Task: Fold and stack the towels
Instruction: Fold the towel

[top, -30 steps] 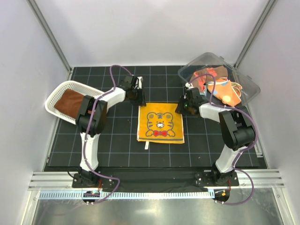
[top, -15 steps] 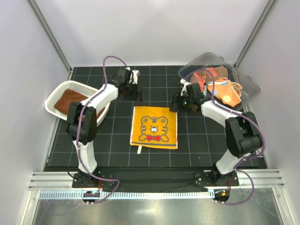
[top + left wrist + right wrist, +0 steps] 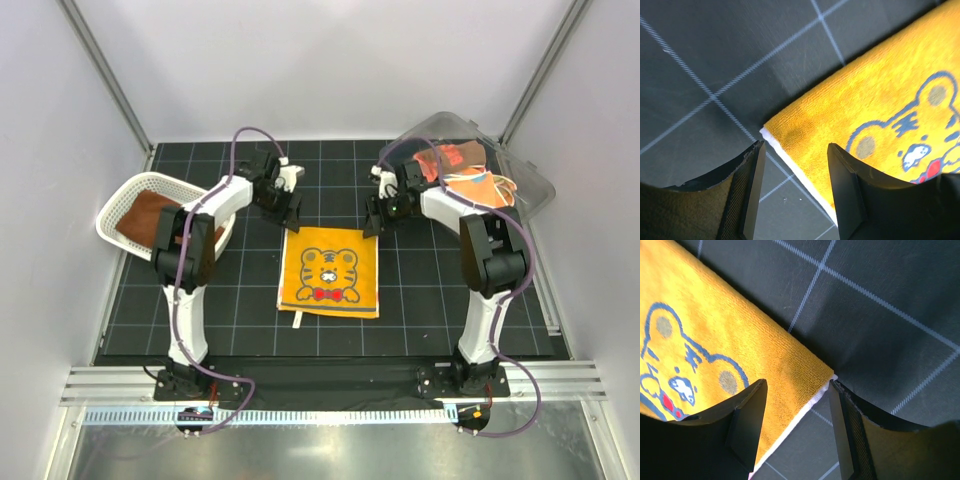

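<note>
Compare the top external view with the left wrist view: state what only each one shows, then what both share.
Only top external: the white basket holding a brown towel, the clear bin with orange towels, and the right gripper. Only left wrist: the white edge at the towel's corner, lying between the fingers of the open left gripper. Both: the yellow tiger towel lying flat on the black grid mat.

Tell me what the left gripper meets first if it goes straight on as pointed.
Probably the corner of the yellow tiger towel, seen between the open jaws of the left gripper; the black mat lies beneath. Clearance is unclear.
</note>
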You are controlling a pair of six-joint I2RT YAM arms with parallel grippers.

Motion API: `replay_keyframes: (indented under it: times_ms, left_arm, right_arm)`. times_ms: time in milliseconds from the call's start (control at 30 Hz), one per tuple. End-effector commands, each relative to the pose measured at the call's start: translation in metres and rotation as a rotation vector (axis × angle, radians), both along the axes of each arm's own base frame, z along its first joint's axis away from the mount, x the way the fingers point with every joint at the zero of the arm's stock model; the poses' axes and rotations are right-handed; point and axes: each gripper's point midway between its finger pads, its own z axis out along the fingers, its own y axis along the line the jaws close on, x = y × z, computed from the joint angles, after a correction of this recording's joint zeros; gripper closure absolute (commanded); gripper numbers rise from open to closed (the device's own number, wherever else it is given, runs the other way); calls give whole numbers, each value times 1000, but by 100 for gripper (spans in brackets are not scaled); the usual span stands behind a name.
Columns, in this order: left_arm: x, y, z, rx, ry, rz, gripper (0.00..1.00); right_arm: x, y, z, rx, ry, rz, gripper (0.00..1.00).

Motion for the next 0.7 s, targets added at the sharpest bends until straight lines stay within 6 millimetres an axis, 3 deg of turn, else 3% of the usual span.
replay_keyframes:
  times_ms: [0,300,667]
  left_arm:
    - [0,-4,1,-52,8,-82,44]
    - [7,-5,-11,-48,11,-108,44]
    - [14,3,-12,-24,-18,-118,45]
  right_arm:
    - [4,7,13,32,-18,96,41]
    - [5,2,2,-2,-5,124,39]
    - [21,-4,24,-36,-101,104,31]
